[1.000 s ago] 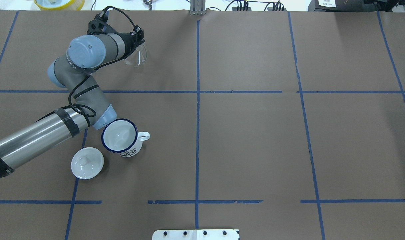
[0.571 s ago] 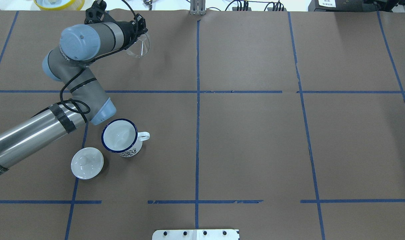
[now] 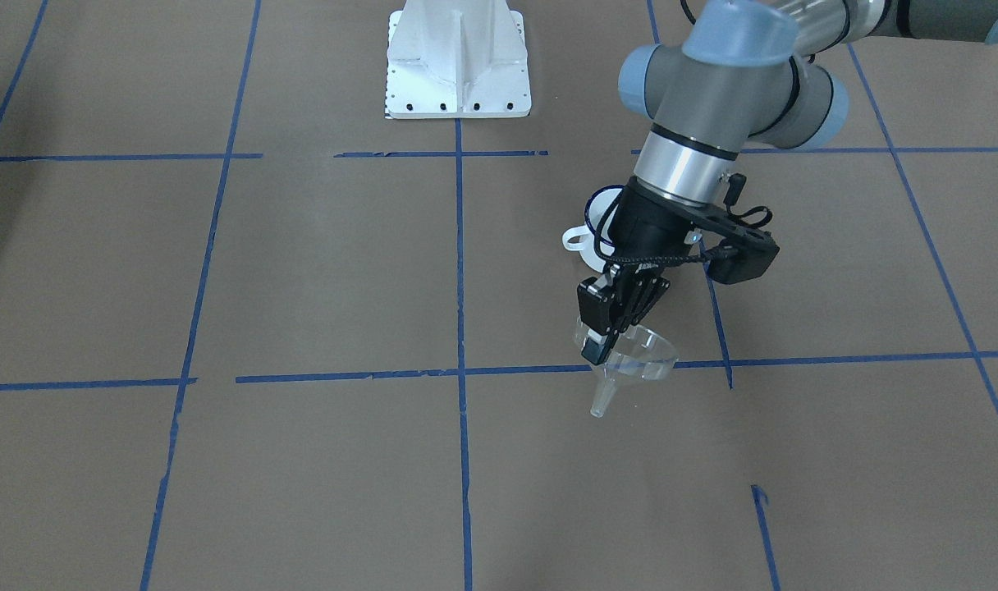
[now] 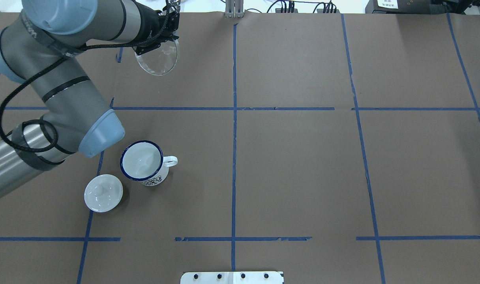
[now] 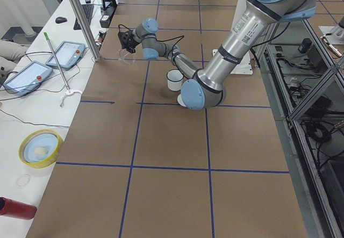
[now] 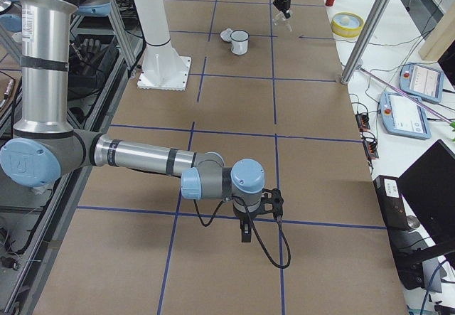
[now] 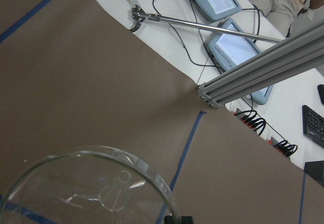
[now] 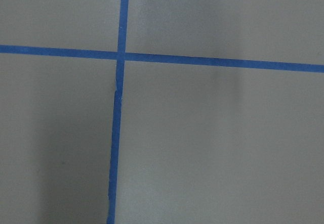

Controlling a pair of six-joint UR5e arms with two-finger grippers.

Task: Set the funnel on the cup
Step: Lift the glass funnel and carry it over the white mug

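The clear plastic funnel (image 4: 158, 59) hangs in the air over the far left part of the table, rim up and spout down (image 3: 630, 357). My left gripper (image 4: 155, 46) is shut on its rim (image 3: 597, 345). The rim fills the lower left of the left wrist view (image 7: 91, 183). The white mug with the blue rim (image 4: 141, 161) stands upright and empty nearer my base, handle to the right, well apart from the funnel. In the front view its handle (image 3: 574, 240) and part of its rim and body show behind the wrist. My right gripper (image 6: 245, 231) hovers low over the table far to the right; I cannot tell if it is open.
A round white knobbed lid (image 4: 103, 193) lies just left of the mug, nearer my base. My left arm's elbow (image 4: 100, 132) hangs close above the mug's left side. A metal post (image 5: 80, 20), a yellow bowl (image 5: 40, 148) and pendants sit beyond the far table edge.
My left arm has risen and swung up, lifting the funnel higher above the table. The mug and lid have not moved.
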